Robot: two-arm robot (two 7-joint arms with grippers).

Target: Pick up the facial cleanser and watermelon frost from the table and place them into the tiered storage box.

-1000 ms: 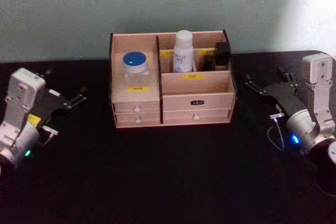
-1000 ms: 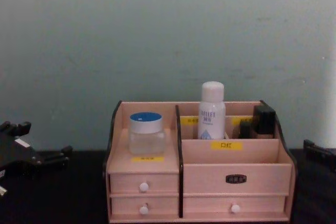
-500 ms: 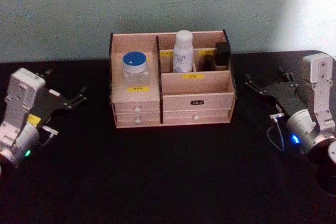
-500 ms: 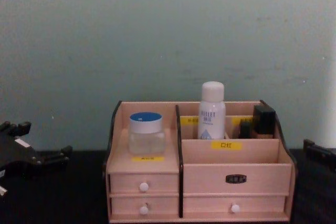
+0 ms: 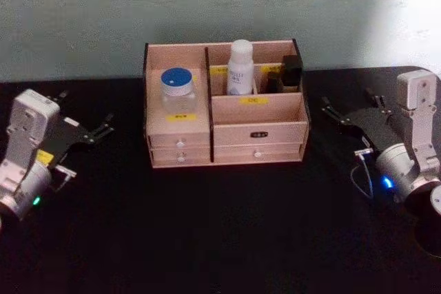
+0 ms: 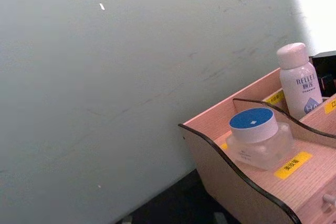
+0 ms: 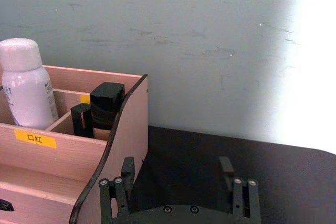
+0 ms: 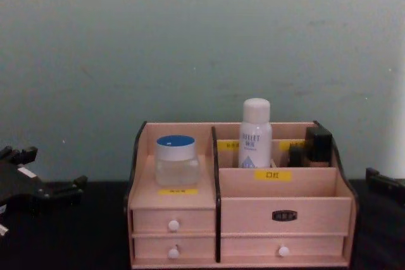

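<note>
Both grippers rest unclenched and empty: left gripper (image 5: 88, 133), then the watermelon frost (image 5: 177, 88) on the tiered storage box's (image 5: 180, 120) left shelf (light, slick; probably grasp below lid), facial cleanser (image 5: 240, 67) upright behind, right gripper (image 5: 348, 113).

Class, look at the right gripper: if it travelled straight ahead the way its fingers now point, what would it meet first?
Probably the tiered storage box. The right gripper is open above the table, fingers aimed toward the box's dark right side panel, which looks like the first contact. Depth is uncertain; it might pass just behind it toward the wall.
</note>
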